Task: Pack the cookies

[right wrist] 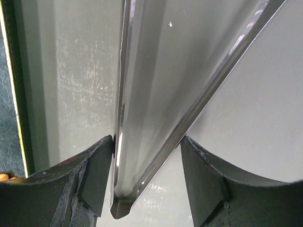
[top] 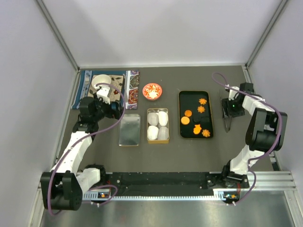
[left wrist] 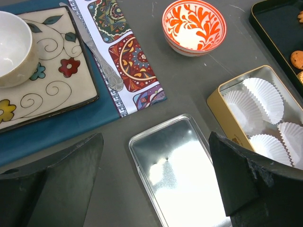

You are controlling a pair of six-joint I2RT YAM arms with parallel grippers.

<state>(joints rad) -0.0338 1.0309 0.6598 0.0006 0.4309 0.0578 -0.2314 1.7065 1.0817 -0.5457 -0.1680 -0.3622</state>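
Several orange cookies [top: 188, 113] lie in a black tray [top: 209, 97], some round and some flower-shaped, with a dark piece [top: 197, 126] among them. Three cookies [left wrist: 298, 59] show at the right edge of the left wrist view. A gold tin [top: 148, 124] holds white paper cups [left wrist: 258, 97], and its silver lid [left wrist: 180, 165] lies to its left. My left gripper [left wrist: 156, 179] hovers open over the lid, and it sits left of it in the top view [top: 115, 111]. Right of the tray, my right gripper [top: 230, 113] is shut on metal tongs [right wrist: 151, 94], one finger against each arm [right wrist: 147, 142].
A red-and-white patterned dish [top: 152, 91] stands behind the tin. At the back left, a placemat [left wrist: 132, 61] carries a flowered square plate [left wrist: 52, 80], a cream bowl [left wrist: 12, 47] and a piece of cutlery [left wrist: 102, 61]. Walls close in the table on three sides.
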